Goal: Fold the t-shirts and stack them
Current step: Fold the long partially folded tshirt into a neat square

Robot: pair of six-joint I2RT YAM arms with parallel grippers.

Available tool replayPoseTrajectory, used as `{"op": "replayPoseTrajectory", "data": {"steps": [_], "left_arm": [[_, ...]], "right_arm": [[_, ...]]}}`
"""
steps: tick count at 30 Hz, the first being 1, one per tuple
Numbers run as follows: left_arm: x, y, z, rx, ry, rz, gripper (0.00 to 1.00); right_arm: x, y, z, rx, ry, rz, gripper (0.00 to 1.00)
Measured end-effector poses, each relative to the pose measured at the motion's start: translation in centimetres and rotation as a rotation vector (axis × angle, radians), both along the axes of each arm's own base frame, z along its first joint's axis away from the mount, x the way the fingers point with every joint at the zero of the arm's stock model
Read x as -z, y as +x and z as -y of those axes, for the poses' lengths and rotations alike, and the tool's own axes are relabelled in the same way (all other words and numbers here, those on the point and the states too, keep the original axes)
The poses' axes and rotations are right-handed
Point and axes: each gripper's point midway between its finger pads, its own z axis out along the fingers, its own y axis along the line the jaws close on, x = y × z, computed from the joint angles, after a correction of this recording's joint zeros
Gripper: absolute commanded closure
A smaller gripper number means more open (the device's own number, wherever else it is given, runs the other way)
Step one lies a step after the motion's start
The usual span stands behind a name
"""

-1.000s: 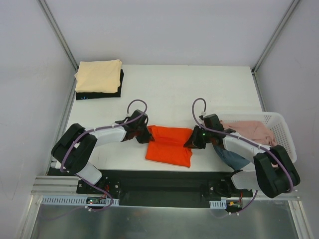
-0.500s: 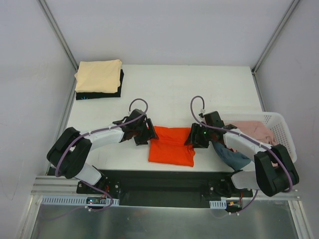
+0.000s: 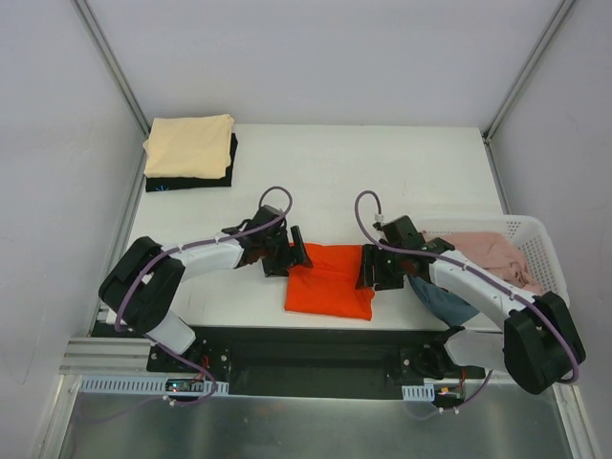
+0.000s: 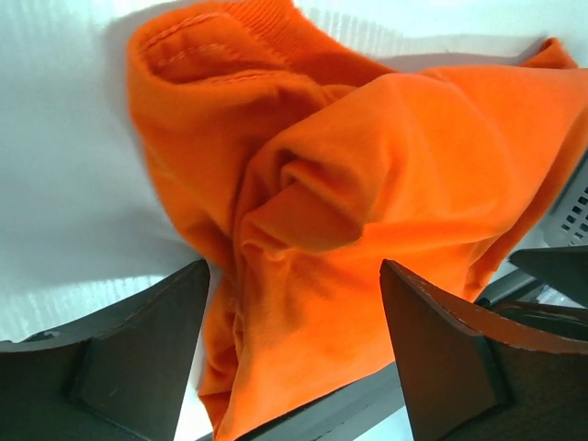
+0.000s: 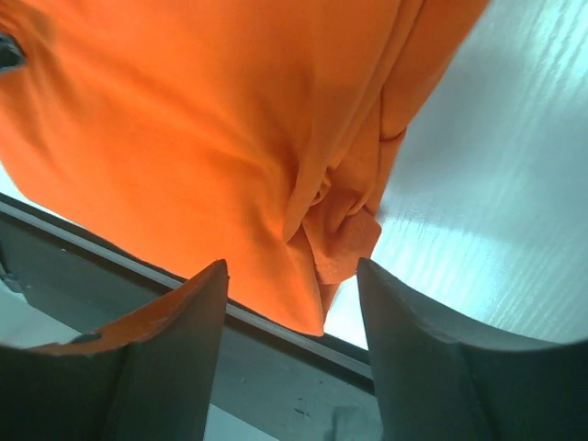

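Observation:
A folded orange-red t-shirt lies at the table's near edge between the two arms. My left gripper stands open at its left edge; in the left wrist view the rumpled orange cloth lies loose just beyond the gripper, nothing pinched. My right gripper is open at the shirt's right edge, with the shirt's corner free ahead of the gripper. A pale yellow-cream t-shirt lies folded on a black one at the far left.
A white lattice basket at the right edge holds a pink shirt, and a dusty blue one hangs over its near left side. The dark front rail runs just under the orange shirt's near edge.
Both grippers went from shut on the orange shirt's side edges to open, letting it go. The shirt now lies narrower and flatter, and the right gripper has shifted slightly to the right.

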Motion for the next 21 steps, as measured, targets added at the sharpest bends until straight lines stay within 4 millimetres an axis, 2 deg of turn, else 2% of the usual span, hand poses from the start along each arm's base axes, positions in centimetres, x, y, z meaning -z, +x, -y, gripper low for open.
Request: {"op": "replayPoseTrajectory", "data": {"steps": [4,7,8,9,10,14,21], "left_arm": [[0.1,0.1,0.5,0.013,-0.015,-0.002,0.32],[0.2,0.2,0.6,0.015,-0.020,-0.003,0.37],[0.2,0.3,0.7,0.015,-0.021,-0.002,0.40],[0.3,0.3,0.7,0.014,-0.021,-0.002,0.41],[0.3,0.2,0.7,0.013,-0.021,-0.003,0.42],[0.6,0.1,0.6,0.005,-0.022,-0.008,0.47],[0.8,0.3,0.8,-0.010,-0.033,-0.016,0.45]], "right_arm": [[1.4,-0.2,-0.2,0.003,-0.038,-0.036,0.47],[2.8,-0.1,-0.3,0.018,-0.064,-0.072,0.58],[3.0,0.0,-0.3,0.022,-0.066,-0.080,0.74],[3.2,0.0,-0.4,0.026,-0.067,-0.085,0.81],[3.2,0.1,-0.5,0.028,-0.064,-0.084,0.92],[2.8,0.2,-0.9,0.037,-0.043,-0.076,0.95],[1.1,-0.1,-1.6,0.028,0.031,-0.065,0.99]]}}
